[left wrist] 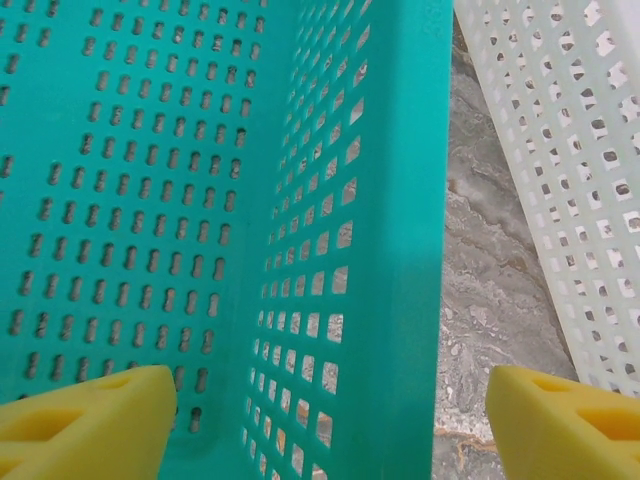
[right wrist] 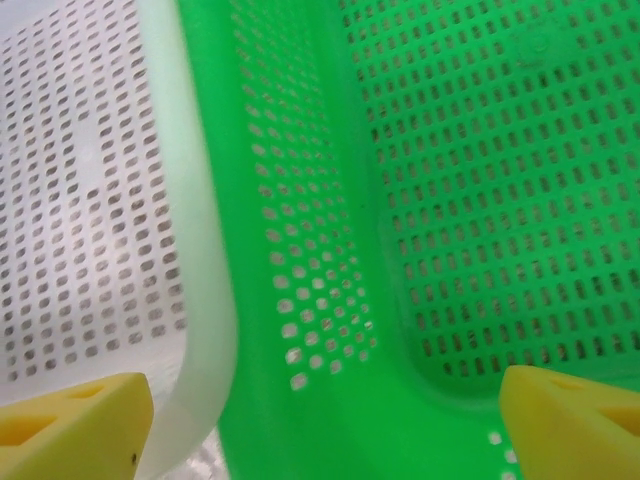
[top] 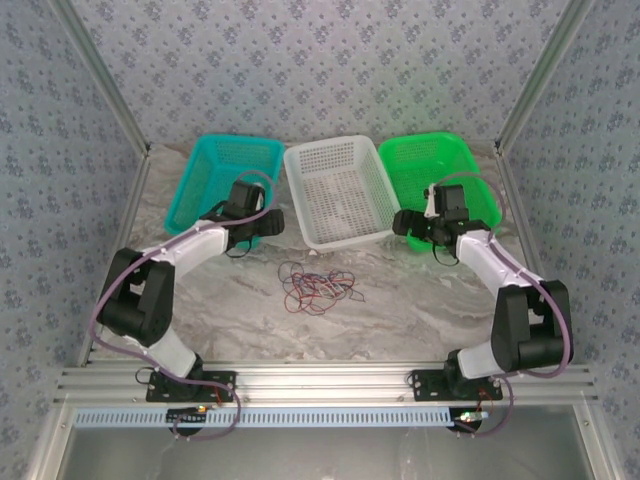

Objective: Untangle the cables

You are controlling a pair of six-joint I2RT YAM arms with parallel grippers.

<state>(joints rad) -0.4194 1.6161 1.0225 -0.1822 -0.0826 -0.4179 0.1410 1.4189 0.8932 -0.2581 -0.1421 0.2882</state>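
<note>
The left pincer (left wrist: 330, 418) over the wall of the teal basket (left wrist: 130, 200) and the right pincer (right wrist: 325, 420) over the green basket (right wrist: 480, 200) both stand apart and empty, with the cables (top: 318, 288) tangled on the bench (top: 410, 295).

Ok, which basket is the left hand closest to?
The teal basket, leftmost of three: the left hand hangs open over its wall beside the white basket.
</note>
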